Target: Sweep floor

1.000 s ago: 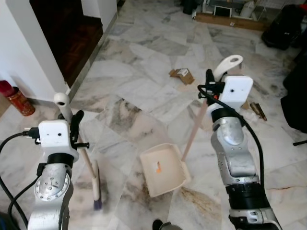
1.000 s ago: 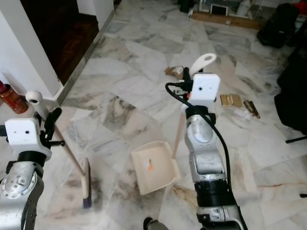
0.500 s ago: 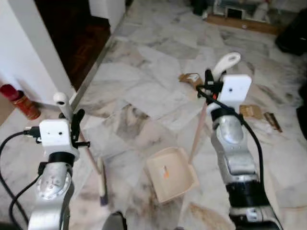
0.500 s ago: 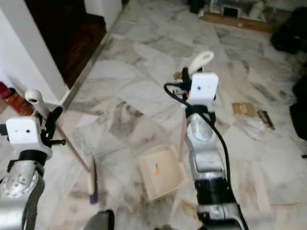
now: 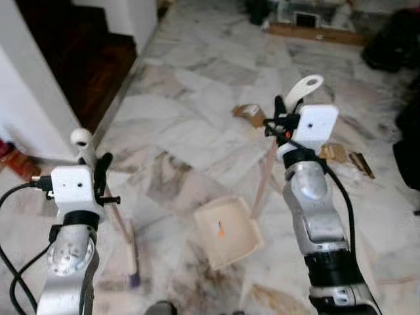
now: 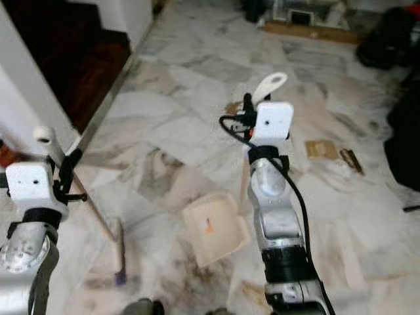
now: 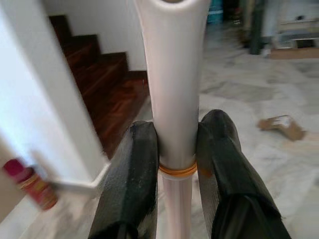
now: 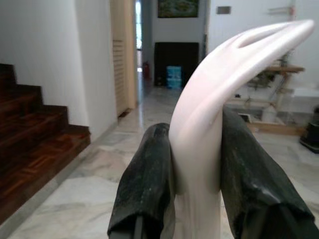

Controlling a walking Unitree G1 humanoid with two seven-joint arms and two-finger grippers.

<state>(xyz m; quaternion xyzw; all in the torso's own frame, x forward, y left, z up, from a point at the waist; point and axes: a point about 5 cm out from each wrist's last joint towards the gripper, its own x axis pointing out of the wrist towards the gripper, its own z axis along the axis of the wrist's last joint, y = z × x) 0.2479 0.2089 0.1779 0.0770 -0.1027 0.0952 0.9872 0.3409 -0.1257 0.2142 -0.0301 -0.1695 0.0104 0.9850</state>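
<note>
While the broom slants to the near left floor, clamped in the left gripper, the dustpan lies centre, its handle pinched by the right gripper. Veined marble floor spreads around; cardboard scraps lie farther off, dark wooden stairs far left.

Cream dustpan, grey-veined white marble floor
</note>
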